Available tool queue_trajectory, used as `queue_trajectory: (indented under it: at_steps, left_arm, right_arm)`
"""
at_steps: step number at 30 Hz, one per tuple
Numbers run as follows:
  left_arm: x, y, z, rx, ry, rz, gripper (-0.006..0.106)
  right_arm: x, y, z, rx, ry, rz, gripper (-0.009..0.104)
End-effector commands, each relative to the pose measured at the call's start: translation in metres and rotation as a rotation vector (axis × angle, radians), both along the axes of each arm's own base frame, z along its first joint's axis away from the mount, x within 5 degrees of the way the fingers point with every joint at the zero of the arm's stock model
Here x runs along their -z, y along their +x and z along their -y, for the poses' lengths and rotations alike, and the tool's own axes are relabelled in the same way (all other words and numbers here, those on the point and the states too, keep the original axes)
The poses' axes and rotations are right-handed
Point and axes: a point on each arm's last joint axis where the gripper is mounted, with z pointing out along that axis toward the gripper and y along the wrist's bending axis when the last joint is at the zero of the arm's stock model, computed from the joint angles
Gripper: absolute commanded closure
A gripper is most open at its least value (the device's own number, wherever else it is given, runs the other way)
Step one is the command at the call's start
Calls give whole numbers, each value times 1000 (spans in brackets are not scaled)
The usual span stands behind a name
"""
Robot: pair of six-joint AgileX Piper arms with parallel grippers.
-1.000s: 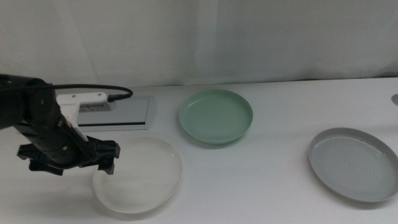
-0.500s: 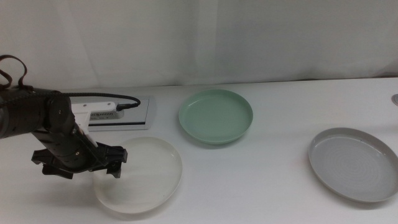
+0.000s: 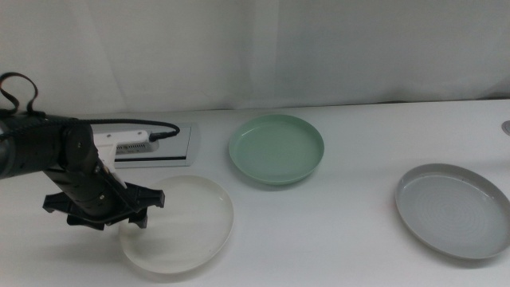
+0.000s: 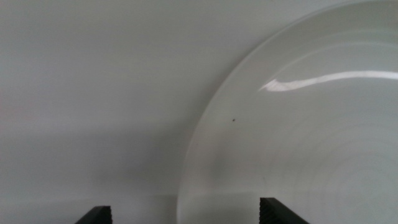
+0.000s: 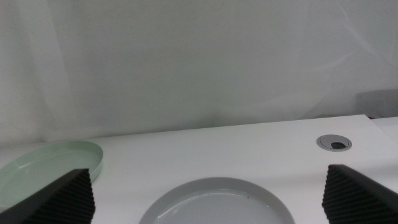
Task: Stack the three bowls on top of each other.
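The cream-white bowl (image 3: 179,223) lies at the front left of the table. My left gripper (image 3: 135,214) hangs low over its left rim. In the left wrist view the jaws are open, the left gripper (image 4: 186,214) straddles the rim, and the cream-white bowl (image 4: 298,137) fills one side. The mint-green bowl (image 3: 276,149) sits at the middle back. The grey ringed bowl (image 3: 453,210) sits at the front right. My right gripper (image 5: 208,186) is out of the middle view and open, and its wrist view shows the grey bowl (image 5: 214,202) close ahead and the mint-green bowl (image 5: 43,165) beyond.
A flat white panel with a dark slot (image 3: 151,145) lies behind the left arm, with a black cable running to the arm's wrist camera. A round cable hole (image 5: 334,142) is in the table near the far right edge. A white curtain closes off the back.
The left arm has shifted a little to the right and turned, bringing its gripper onto the cream-white bowl's left rim. The bowls have not moved.
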Motion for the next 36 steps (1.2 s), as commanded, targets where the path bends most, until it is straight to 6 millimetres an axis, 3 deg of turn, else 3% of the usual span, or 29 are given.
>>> queue_trajectory:
  at_steps: [1,6,8,11,12,13,17,21,36]
  left_arm:
    - [6,2,3,-11,-8,-11,37]
    - [20,3,5,-25,-16,-54,39]
    - [22,3,5,-31,-18,-57,48]
    - [22,2,4,-31,-16,-69,80]
    - [22,2,4,-31,-16,-69,95]
    - [22,2,4,-26,-11,-68,103]
    - [21,2,4,-26,-12,-62,103]
    - [6,0,4,-30,-23,-27,103]
    - [-86,-36,9,-30,-158,115,103]
  right_arm:
    - [1,0,0,6,-11,-2,-8]
    - [1,0,0,6,-11,-2,-8]
    - [1,0,0,6,-11,-2,-8]
    - [1,0,0,6,-11,0,-8]
    - [1,0,0,6,-11,2,-8]
    - [1,0,0,6,-11,2,-8]
    - [1,0,0,6,-11,2,-8]
    - [1,0,0,6,-11,2,-8]
    - [1,0,0,6,-11,-1,-8]
